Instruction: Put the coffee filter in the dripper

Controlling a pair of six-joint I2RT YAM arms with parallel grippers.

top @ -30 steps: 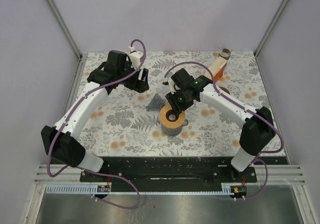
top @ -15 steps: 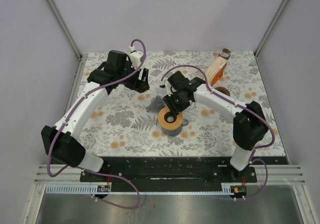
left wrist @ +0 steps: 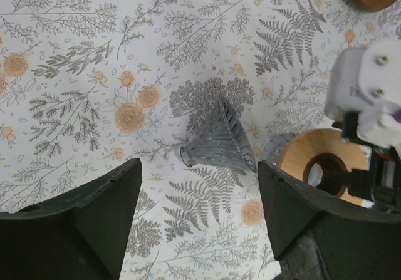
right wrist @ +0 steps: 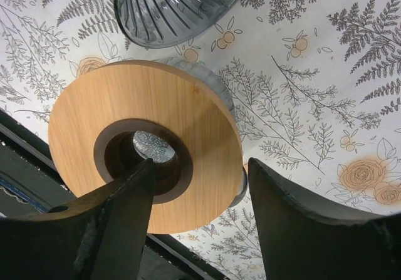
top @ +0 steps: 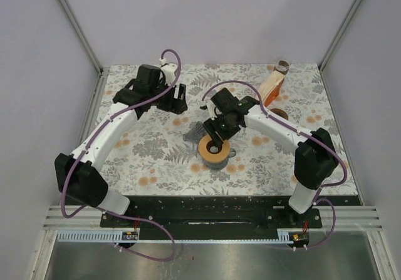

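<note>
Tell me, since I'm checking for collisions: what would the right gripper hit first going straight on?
Probably the wooden ring atop the grey cup; the right gripper hangs right over it, depth unclear.

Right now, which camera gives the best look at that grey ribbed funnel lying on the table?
The left wrist view: the funnel lies whole on its side, ribs clear. The right wrist view crops it at the top edge; the top view shows it only small.
</note>
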